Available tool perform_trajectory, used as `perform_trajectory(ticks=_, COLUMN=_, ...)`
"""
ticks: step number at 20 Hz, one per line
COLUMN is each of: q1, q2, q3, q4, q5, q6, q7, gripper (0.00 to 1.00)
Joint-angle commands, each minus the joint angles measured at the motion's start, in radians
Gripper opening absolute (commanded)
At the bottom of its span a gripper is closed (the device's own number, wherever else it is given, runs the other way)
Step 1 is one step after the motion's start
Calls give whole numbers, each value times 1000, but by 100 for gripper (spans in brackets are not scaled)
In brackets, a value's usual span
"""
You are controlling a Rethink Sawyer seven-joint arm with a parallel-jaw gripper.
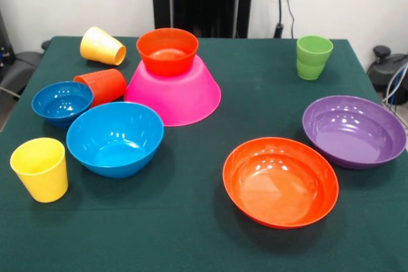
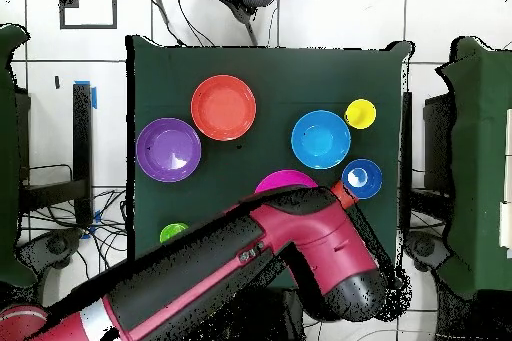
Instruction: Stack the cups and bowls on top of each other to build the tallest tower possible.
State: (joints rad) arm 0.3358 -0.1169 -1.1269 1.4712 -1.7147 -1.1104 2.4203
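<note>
End effector unseen, six bowls [image 1: 115, 138], four cups [image 1: 39, 169]

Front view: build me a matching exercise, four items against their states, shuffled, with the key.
Items:
1. large pink bowl
2. small orange bowl
3. orange-red cup
4. green cup

States:
A. lying on its side
B. upside down on the table
C. standing upright alone
D. resting mouth up on another bowl

Pairs: 1-B, 2-D, 3-A, 4-C

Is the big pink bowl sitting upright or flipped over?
Flipped over: the pink bowl rests rim-down on the table, its narrow base up, with the small orange bowl sitting upright on it.
</note>
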Motion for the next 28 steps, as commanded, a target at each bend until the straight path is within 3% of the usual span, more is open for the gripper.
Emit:
perform_trajectory(ticks=1, q1=13, q2=-18, q3=247, q4=23, q5=101, q6=143, q7=-154, gripper=100)
perform_trajectory(ticks=6, q1=29, q2=54, q3=291, q4=10, q5=185, q6=266, q7=-96, gripper=100)
perform_trajectory(ticks=11, q1=49, q2=101, q3=314, q4=-13, q5=167, q6=249, q7=65, gripper=100)
perform_trajectory(ticks=20, q1=-14, q2=-48, q3=294, q4=91, q5=26, q6=61, q7=-117, gripper=100)
perform_trajectory(ticks=28, q1=42, q2=-146, q3=231, q4=123, q5=-76, q6=-57, q7=-3, gripper=100)
